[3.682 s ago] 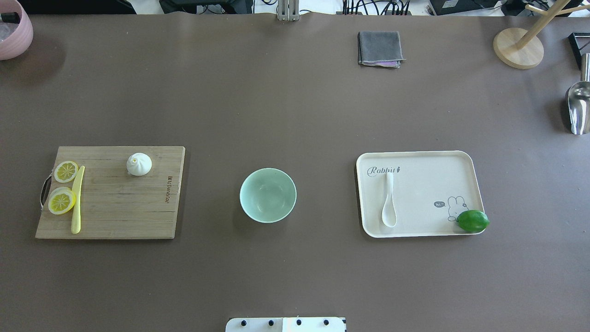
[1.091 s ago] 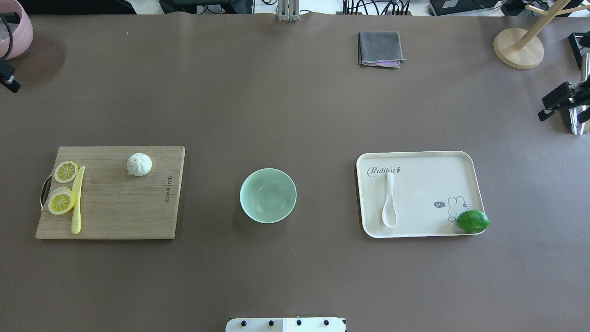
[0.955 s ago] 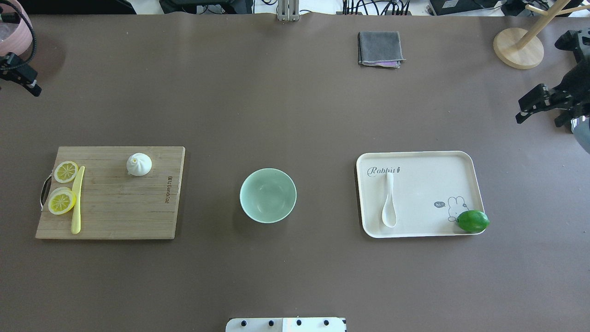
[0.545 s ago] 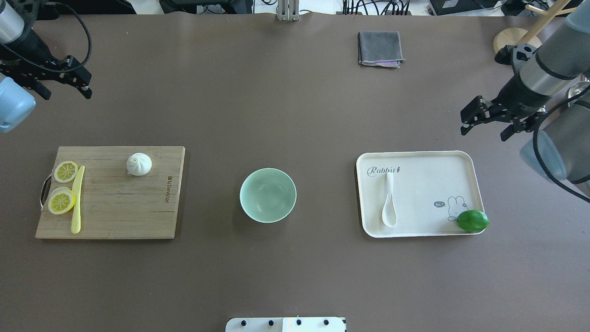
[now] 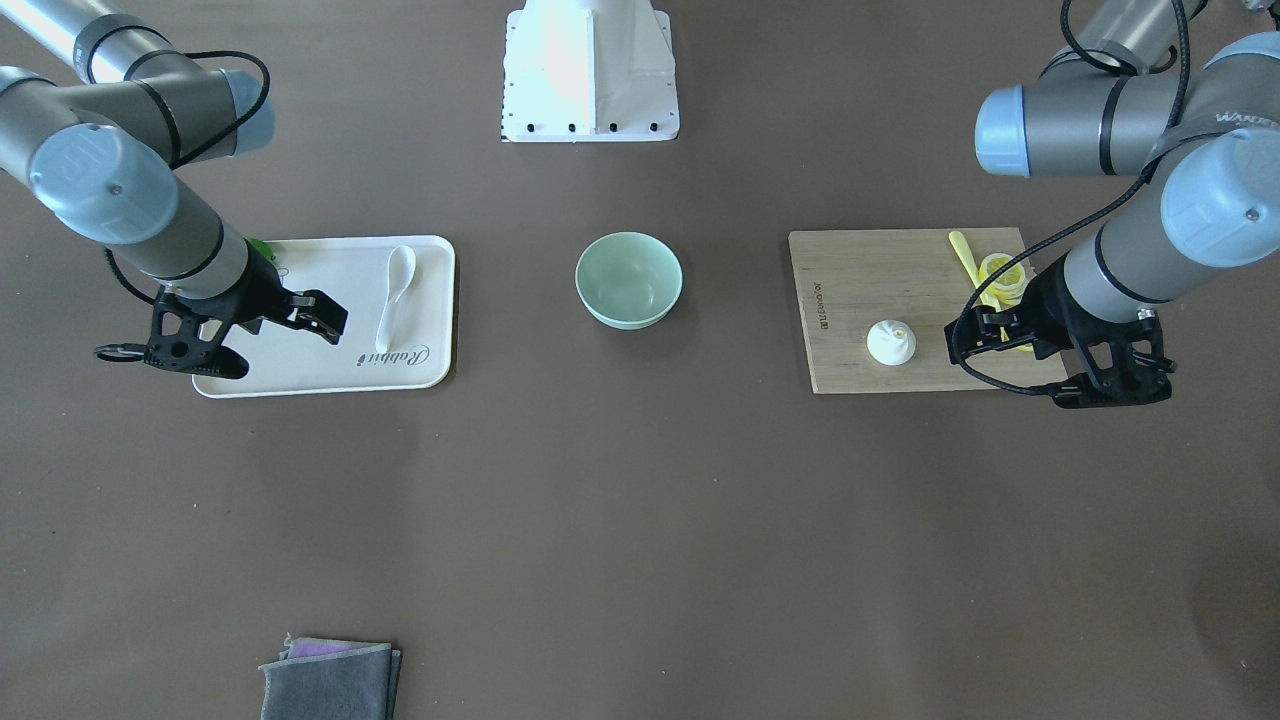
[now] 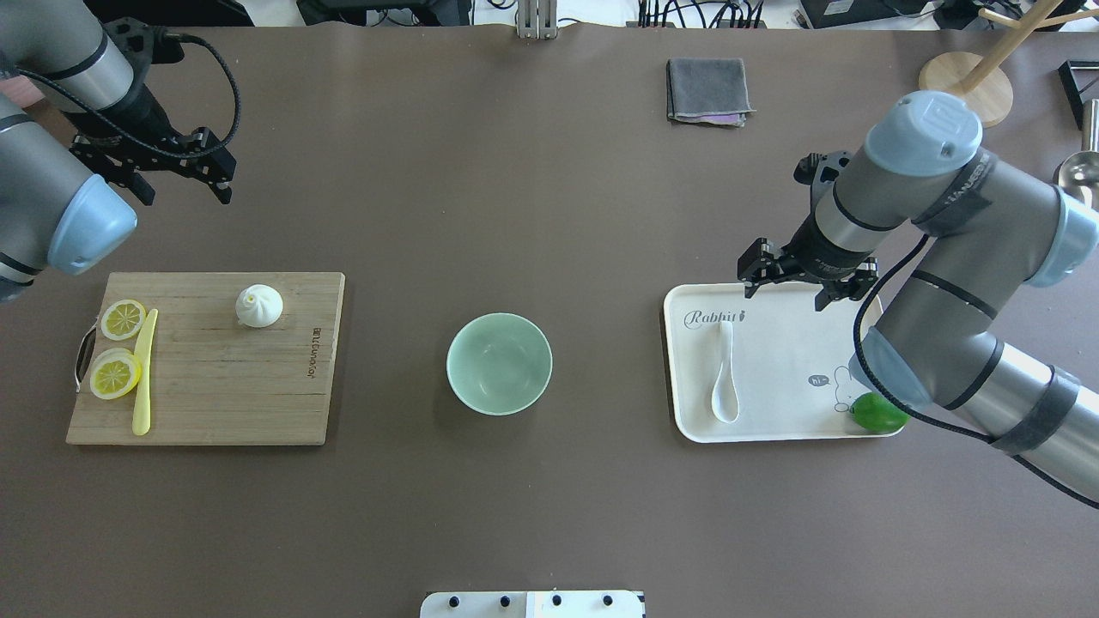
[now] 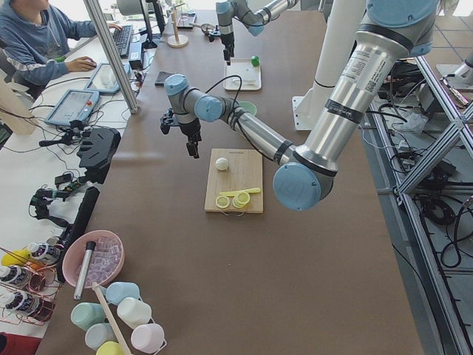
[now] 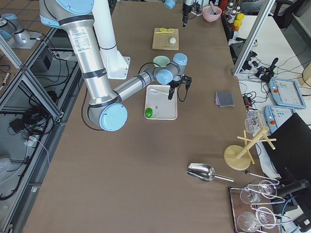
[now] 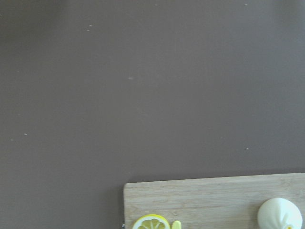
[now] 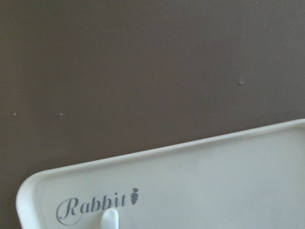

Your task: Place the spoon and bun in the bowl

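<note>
- Clock directions follow the overhead view, with 12 o'clock pointing away from the robot.
- The bowl (image 6: 499, 364) stands empty on the brown table (image 6: 549, 189). A wooden cutting board (image 6: 215, 386) lies at its 9 o'clock and a cream tray (image 6: 790, 352) at its 3 o'clock, both apart from it.
- The bun (image 6: 259, 305) sits on the board close to the far edge, toward the 1 o'clock corner. Two lemon slices (image 6: 123, 319) and a yellow knife (image 6: 143, 378) lie along the board's 9 o'clock side.
- The spoon (image 6: 722, 382) lies flat in the tray's 9 o'clock part. Its handle points to 12 and its scoop to 6, just under the "Rabbit" lettering.
- The left gripper (image 6: 185, 193) hangs above bare table beyond the board's far edge, at about 11 o'clock from the bun. Its fingers point down and are spread wide with nothing between them.
- The left arm enters from the 10 o'clock side with its wrist turned straight down. Its camera catches the board's far edge and the bun low in the frame.
- The right gripper (image 6: 788, 292) hovers over the tray's far edge, at about 1 o'clock from the spoon. Its jaws are parted and empty, clear of the spoon.
- The right arm reaches in from 4 o'clock and folds at the elbow over the tray's 3 o'clock end. It covers part of a green lime (image 6: 876, 414) at the tray's 4 o'clock corner, and the wrist points down.
</note>
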{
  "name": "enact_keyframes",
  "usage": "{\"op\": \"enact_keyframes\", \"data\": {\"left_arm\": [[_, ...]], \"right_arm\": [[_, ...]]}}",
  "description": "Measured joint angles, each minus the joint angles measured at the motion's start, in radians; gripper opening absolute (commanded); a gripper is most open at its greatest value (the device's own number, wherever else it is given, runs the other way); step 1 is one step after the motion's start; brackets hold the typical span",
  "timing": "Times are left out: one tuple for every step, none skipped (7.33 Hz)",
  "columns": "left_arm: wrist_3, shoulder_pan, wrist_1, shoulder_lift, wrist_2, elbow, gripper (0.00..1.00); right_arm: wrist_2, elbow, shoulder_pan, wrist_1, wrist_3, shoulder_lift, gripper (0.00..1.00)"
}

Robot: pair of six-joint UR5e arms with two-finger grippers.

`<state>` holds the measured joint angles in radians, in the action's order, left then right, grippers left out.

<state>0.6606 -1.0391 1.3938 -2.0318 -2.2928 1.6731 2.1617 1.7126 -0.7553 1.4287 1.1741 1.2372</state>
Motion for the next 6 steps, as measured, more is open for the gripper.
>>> {"op": "enact_keyframes", "data": {"left_arm": [[0.006, 0.008, 0.000, -0.005, 0.001, -0.003, 0.98], [0.009, 0.011, 0.000, -0.007, 0.001, -0.005, 0.98], [0.009, 0.012, 0.001, -0.008, 0.001, -0.005, 0.98], [0.010, 0.013, 0.001, -0.008, 0.002, -0.005, 0.98], [0.015, 0.013, 0.001, -0.008, 0.002, -0.003, 0.98], [0.024, 0.014, 0.001, -0.008, 0.002, -0.002, 0.98]], "right_arm": [[-0.046, -0.016, 0.067, -0.049, 0.064, -0.003, 0.73], [-0.076, -0.022, 0.115, -0.066, 0.091, -0.006, 0.37], [-0.088, -0.024, 0.138, -0.070, 0.101, -0.006, 0.00], [-0.091, -0.023, 0.146, -0.071, 0.104, -0.006, 0.00], [-0.089, -0.020, 0.149, -0.071, 0.105, -0.006, 0.00], [-0.086, -0.014, 0.148, -0.070, 0.105, -0.005, 0.00]]}}
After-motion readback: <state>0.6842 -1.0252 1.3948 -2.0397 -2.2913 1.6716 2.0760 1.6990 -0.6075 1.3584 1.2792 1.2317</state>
